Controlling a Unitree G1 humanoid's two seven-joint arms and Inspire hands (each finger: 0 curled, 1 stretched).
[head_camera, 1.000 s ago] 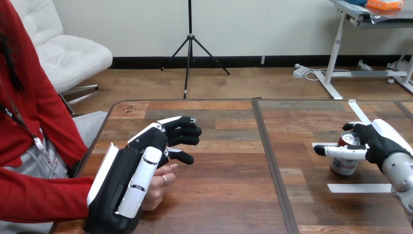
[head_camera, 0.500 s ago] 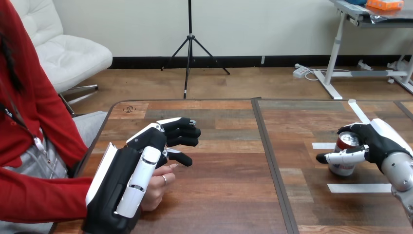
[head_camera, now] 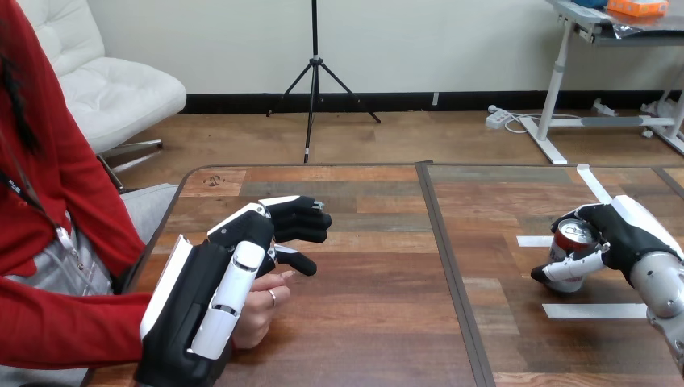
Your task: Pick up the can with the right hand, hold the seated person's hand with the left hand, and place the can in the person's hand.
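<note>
As viewed from above, across a wooden table (head_camera: 371, 322) of mixed brown planks: split front to back by a dark seam (head_camera: 452, 274), marked at right with white tape strips (head_camera: 593, 310). Among those strips, a red-topped can (head_camera: 571, 240), grasped by the right hand (head_camera: 619, 232), thumb in front, fingers curled behind. At left, the left hand (head_camera: 214, 282) lying over the person's hand (head_camera: 262, 310), touching it; grip there impossible to tell. Print on the can too small to read
</note>
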